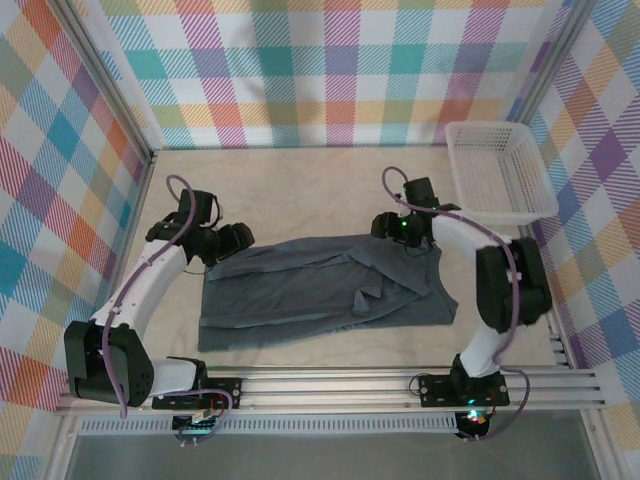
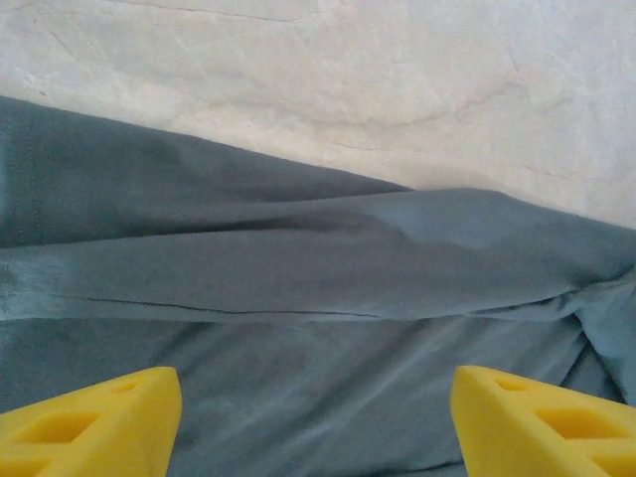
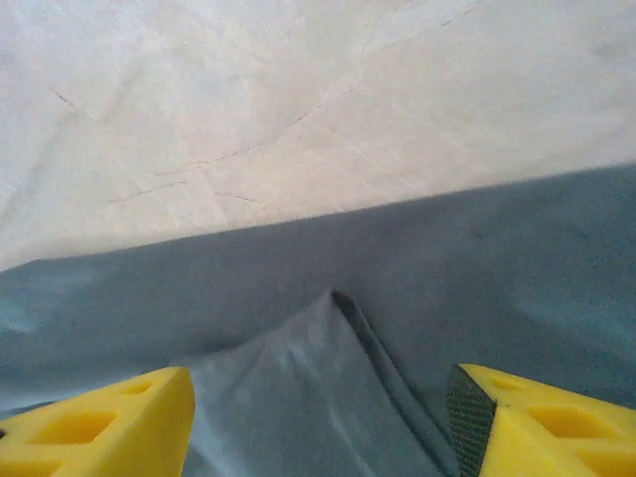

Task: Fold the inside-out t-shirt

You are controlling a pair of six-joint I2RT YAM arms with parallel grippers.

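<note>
Left fingers (image 2: 89, 422): 2 yellow tips at the lower corners of the left wrist view, standing wide apart and open, with nothing pinched between them; grey cloth lies beneath.
Right fingers (image 3: 109, 422): 2 yellow tips, also wide apart and open; the right-hand tip shows a dark textured pad on its inner face; no fabric is gripped.
Inside-out t-shirt (image 1: 320, 290): dark slate-grey, spread flat but wrinkled on the tabletop between the 2 arms, its long side running left to right; the far edge is uneven, the near edge roughly straight.
Creases: under the left fingers, long ridges run across the cloth side to side; under the right fingers, a small pointed flap rises from the fabric, near the shirt's far edge.
Left arm (image 1: 150, 275): white and black, reaching from the near-left corner to the shirt's far-left corner.
Right arm (image 1: 470, 245): bent back from the near-right side, its wrist over the shirt's far-right edge.
Tabletop (image 1: 300, 180): pale beige with faint vein-like lines, bare beyond the shirt's far edge.
White basket (image 1: 500, 175): mesh-sided, at the far-right corner, apart from the shirt.
Walls (image 1: 340, 70): multicoloured check pattern on 3 sides.
Rail (image 1: 340, 385): aluminium, along the near edge, carrying both arm bases.
</note>
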